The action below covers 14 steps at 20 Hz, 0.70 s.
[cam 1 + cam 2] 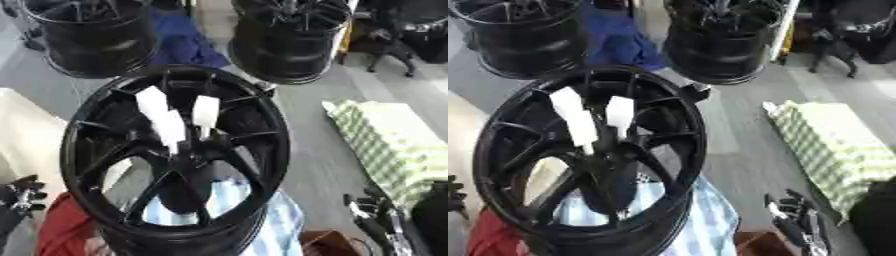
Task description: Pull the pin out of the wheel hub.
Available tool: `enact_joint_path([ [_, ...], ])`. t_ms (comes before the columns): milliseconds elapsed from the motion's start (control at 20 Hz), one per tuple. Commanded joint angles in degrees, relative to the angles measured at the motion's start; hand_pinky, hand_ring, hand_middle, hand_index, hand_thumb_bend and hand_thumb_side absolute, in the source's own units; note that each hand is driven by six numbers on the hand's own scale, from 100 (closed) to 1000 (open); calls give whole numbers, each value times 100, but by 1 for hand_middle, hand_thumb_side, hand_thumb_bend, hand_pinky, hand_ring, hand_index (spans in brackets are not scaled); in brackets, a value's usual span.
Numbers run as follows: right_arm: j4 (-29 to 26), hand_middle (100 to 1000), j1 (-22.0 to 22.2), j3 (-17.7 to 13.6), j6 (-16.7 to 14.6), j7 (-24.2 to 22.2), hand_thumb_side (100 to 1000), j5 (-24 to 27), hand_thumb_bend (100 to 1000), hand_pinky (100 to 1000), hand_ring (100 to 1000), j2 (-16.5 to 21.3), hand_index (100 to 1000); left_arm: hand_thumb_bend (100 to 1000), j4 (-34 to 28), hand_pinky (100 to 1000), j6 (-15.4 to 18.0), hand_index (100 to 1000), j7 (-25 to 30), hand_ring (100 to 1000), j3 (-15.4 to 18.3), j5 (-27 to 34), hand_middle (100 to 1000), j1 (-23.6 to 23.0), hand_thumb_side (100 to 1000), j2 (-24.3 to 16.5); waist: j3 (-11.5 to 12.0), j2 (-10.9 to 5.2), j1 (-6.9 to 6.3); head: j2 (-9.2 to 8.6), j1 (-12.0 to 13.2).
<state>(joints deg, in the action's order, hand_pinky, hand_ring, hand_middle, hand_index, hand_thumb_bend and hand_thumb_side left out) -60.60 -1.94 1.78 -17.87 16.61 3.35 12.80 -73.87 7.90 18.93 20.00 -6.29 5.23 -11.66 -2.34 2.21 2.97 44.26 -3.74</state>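
A black spoked wheel hub (175, 160) stands tilted in the middle, resting on a blue-and-white striped cloth (280, 225). Three white pins stick up from around its centre: one at the upper left (150, 101), one below it (169, 129) and one to the right (206, 111). My left hand (21, 195) sits low at the left edge, open, clear of the rim. My right hand (791, 216) rests low on the right with its fingers up and open, apart from the wheel. Neither hand touches a pin.
Two more black wheels (92, 35) (289, 37) stand at the back with a blue cloth (184, 40) between them. A green checked cloth (385, 145) lies on the right, a red cloth (61, 230) at the lower left, and a brown object (325, 244) at the bottom.
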Motion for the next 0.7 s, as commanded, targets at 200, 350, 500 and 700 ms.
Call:
enact_joint_path([
  [200, -56, 624, -34, -26, -17, 1, 329, -8, 420, 630, 661, 124, 821, 100, -122, 653, -3, 837, -6, 703, 2, 31, 691, 76, 530, -129, 7, -28, -5, -14, -17],
  [350, -84, 625, -26, -36, -36, 40, 327, 64, 421, 629, 661, 123, 823, 100, -120, 653, -9, 837, -4, 703, 1, 32, 691, 79, 530, -129, -6, -31, -3, -14, -11],
  [500, -261, 635, -108, -82, -57, 69, 358, 20, 428, 636, 670, 216, 833, 100, -97, 652, -17, 837, -12, 703, 2, 43, 690, 83, 529, -133, -28, -41, -2, -14, 48],
  [700, -876, 649, -791, -214, -16, 14, 420, -442, 392, 646, 682, 829, 845, 100, -83, 652, -25, 837, -7, 703, -5, 45, 690, 58, 528, -129, -40, -97, 4, -14, 66],
])
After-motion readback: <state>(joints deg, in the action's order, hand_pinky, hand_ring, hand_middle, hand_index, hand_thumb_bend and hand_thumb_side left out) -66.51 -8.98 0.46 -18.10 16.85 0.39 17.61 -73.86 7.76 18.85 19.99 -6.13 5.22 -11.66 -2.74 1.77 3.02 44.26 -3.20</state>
